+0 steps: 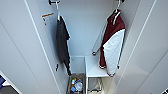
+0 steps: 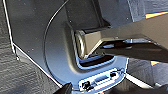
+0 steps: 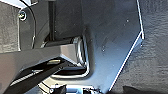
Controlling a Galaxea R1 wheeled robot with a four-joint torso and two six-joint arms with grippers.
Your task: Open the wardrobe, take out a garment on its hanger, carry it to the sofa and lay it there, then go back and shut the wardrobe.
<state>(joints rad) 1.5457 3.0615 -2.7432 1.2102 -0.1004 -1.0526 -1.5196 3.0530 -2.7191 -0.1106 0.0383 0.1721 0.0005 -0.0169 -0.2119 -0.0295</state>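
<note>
The wardrobe [image 1: 82,30] stands open in front of me in the head view, its white doors [image 1: 22,50] swung wide on both sides. On the right inside hangs the garment [image 1: 112,42], a maroon jacket with white sleeves. Its thin white hanger [image 1: 117,11] pokes out of the collar and hooks over the rail at the top. One white sleeve falls down past a white shelf [image 1: 93,68]. The left wrist view looks down on the robot's own dark base [image 2: 37,32] and grey carpet, and so does the right wrist view.
A dark grey-black shirt [image 1: 62,42] hangs on its own white hanger at the left of the rail. A basket [image 1: 76,85] of small coloured items sits on the wardrobe floor, beside a lower compartment under the shelf. A blue patch [image 1: 2,81] shows past the left door's lower edge.
</note>
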